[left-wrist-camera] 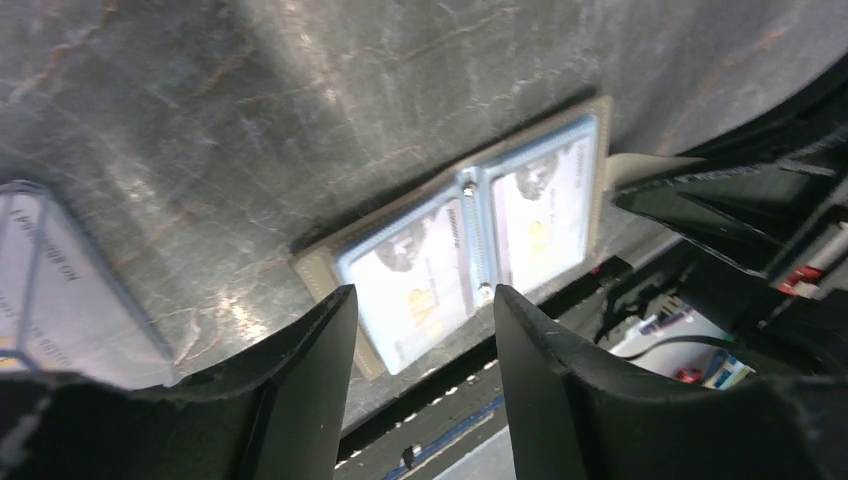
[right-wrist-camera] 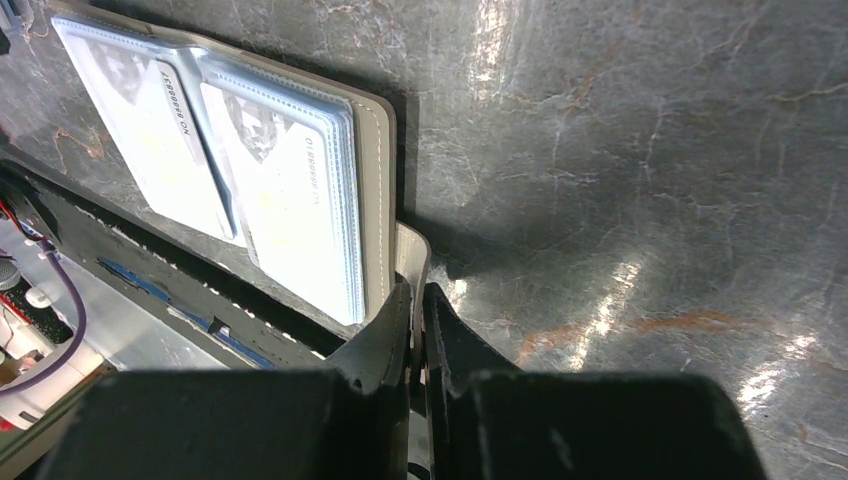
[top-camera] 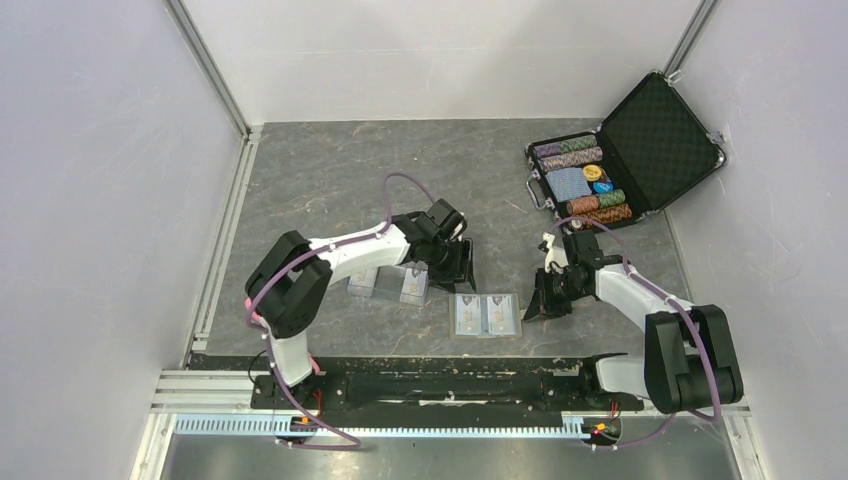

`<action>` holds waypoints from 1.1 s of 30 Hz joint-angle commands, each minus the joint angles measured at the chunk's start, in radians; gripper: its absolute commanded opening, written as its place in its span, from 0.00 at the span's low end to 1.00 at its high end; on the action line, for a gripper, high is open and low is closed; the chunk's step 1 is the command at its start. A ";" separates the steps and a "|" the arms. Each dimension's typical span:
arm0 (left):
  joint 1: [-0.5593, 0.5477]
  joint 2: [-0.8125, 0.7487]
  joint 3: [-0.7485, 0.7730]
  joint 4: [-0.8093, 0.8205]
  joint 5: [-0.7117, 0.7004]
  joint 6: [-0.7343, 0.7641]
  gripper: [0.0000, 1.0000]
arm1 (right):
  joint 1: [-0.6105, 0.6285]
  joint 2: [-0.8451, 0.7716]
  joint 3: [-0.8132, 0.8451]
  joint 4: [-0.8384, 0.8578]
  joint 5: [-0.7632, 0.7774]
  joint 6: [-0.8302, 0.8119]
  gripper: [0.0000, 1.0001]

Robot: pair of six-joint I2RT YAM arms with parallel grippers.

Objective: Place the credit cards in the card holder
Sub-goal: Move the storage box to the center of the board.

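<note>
The card holder [top-camera: 487,314] lies spread open near the table's front edge, olive-tan rim around pale blue pockets. Two whitish credit cards with gold marks show in it, one per half [left-wrist-camera: 415,285] [left-wrist-camera: 545,205]; they appear to sit inside the pockets. My right gripper [right-wrist-camera: 418,290] is shut on the holder's tan snap tab [right-wrist-camera: 412,250] at its right edge, low on the table [top-camera: 540,305]. My left gripper [left-wrist-camera: 422,300] hangs open and empty above the holder's left side, up and left of it [top-camera: 462,265] in the top view.
Clear plastic card cases [top-camera: 390,285] lie just left of the holder, under the left arm. An open black poker-chip case [top-camera: 620,160] stands at the back right. The table's front edge and black rail [top-camera: 440,385] run close in front of the holder.
</note>
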 commanded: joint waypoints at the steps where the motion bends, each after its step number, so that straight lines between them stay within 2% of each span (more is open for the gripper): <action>1: 0.011 0.026 0.052 -0.110 -0.098 0.057 0.59 | 0.001 -0.027 0.024 -0.003 0.000 -0.008 0.00; 10: 0.151 -0.077 -0.079 -0.121 -0.120 0.100 0.60 | 0.003 -0.056 -0.012 0.020 -0.033 0.020 0.05; 15: 0.161 -0.084 -0.085 -0.117 -0.078 0.107 0.60 | 0.003 -0.075 0.019 0.002 -0.014 0.008 0.29; 19: 0.158 -0.124 -0.135 -0.015 0.017 0.054 0.60 | 0.003 -0.082 0.083 -0.040 0.039 -0.021 0.50; 23: 0.130 -0.140 -0.172 0.059 0.091 -0.003 0.62 | 0.003 -0.093 0.142 -0.067 0.077 -0.048 0.62; 26: 0.099 -0.136 -0.189 0.085 0.104 -0.037 0.62 | 0.003 -0.100 0.170 -0.068 0.077 -0.055 0.63; 28: 0.085 -0.133 -0.209 0.100 0.097 -0.064 0.63 | 0.005 -0.104 0.178 -0.060 0.056 -0.057 0.60; 30: 0.081 -0.130 -0.233 0.112 0.079 -0.081 0.63 | 0.010 -0.105 0.173 -0.039 0.016 -0.053 0.54; 33: 0.079 -0.124 -0.251 0.117 0.065 -0.094 0.64 | 0.027 -0.098 0.129 0.024 -0.080 -0.030 0.37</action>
